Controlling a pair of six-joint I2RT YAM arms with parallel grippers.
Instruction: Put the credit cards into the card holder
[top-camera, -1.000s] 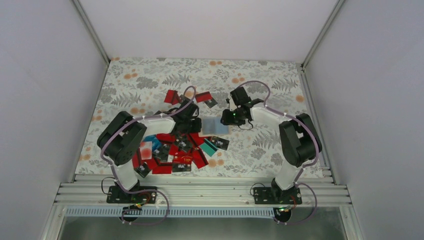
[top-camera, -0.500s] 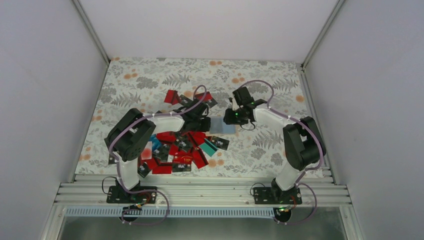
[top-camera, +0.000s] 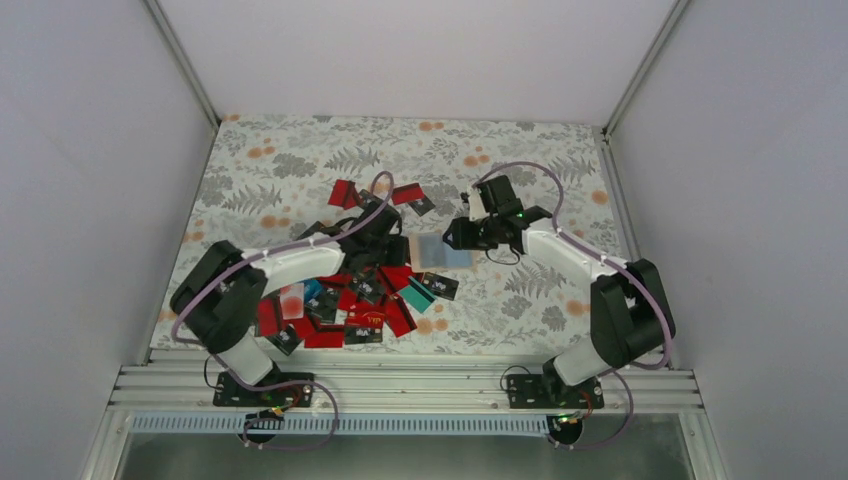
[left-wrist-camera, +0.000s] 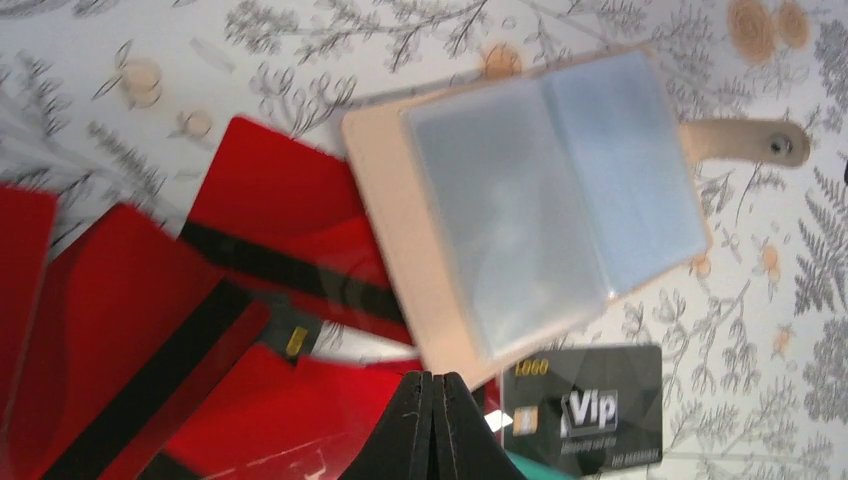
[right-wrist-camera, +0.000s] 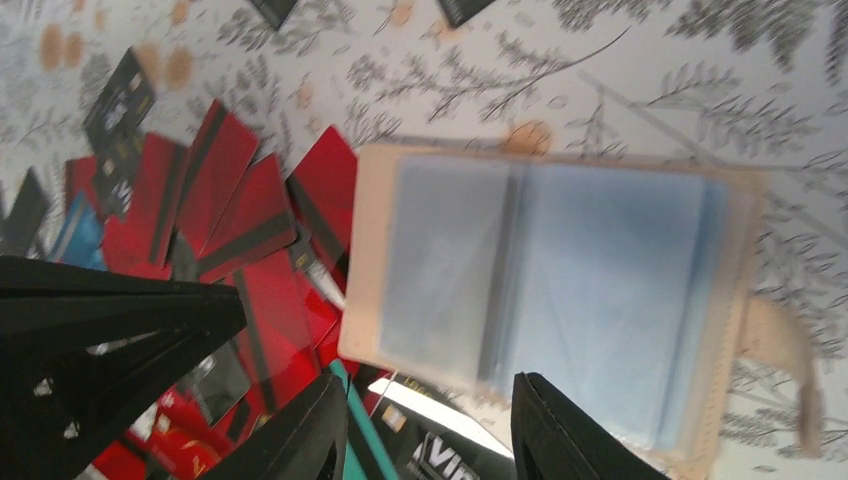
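1. Card holder (left-wrist-camera: 540, 215) lies open and flat on the table (top-camera: 300, 170), clear sleeves up, strap on the side away from the pile.
2. My left tool (left-wrist-camera: 432, 380) is clenched, fingers tip to tip, nothing visible between them. It hangs over the red credit cards (left-wrist-camera: 230, 300), just beside the holder's edge.
3. My right tool (right-wrist-camera: 430, 390) is released, fingers spread, above the holder.
4. Red cards meet the holder's edge; a black Vip card (left-wrist-camera: 585, 410) lies just beside it.
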